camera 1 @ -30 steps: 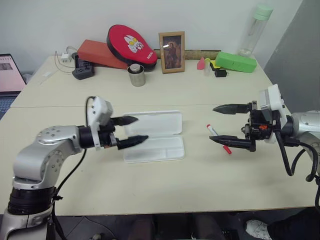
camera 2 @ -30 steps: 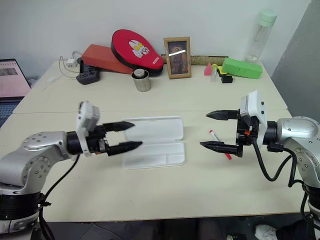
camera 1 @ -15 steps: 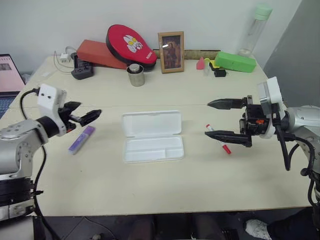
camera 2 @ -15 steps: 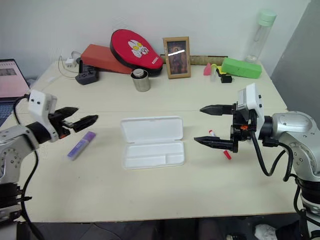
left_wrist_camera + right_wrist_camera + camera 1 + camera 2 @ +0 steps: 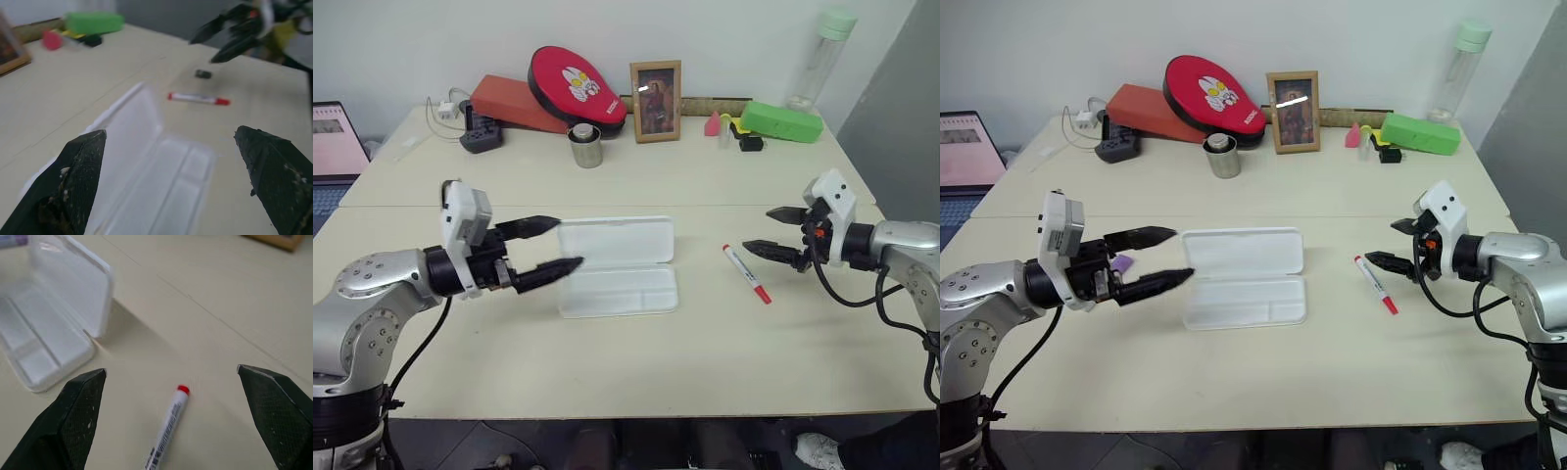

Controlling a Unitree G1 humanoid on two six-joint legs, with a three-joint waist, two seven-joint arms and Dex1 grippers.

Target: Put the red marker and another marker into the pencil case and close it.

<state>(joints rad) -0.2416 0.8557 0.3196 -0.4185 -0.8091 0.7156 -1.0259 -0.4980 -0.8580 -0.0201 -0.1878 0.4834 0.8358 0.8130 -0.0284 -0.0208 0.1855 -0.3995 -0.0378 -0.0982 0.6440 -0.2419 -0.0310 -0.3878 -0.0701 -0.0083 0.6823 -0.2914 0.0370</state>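
**Both arms repositioned, case open, markers still out**

Since half a second ago the left gripper (image 5: 546, 249) has swung in from the desk's left side to hang at the left end of the pencil case, while the right gripper (image 5: 781, 231) has drawn back toward the desk's right edge, leaving the red marker fully uncovered.

The desk (image 5: 636, 362) is pale cream with a seam running across its middle.

The pencil case (image 5: 618, 266) lies open just in front of that seam, near the middle of the desk. It is flat white plastic with rounded corners; its lid is folded back toward the far edge and its shallow moulded tray, divided into compartments, holds nothing.

The red marker (image 5: 746, 273) lies flat on the desk to the right of the case, apart from it. It has a slim white barrel with printing and red at both ends, and it slants from the seam toward the near right.

The purple highlighter (image 5: 1120, 262) shows as a small lilac patch on the desk to the left of the case, mostly hidden behind the left gripper.

The left gripper's fingers are spread wide and hold nothing. The right gripper's fingers are likewise spread wide, empty, just right of the red marker and not touching it.
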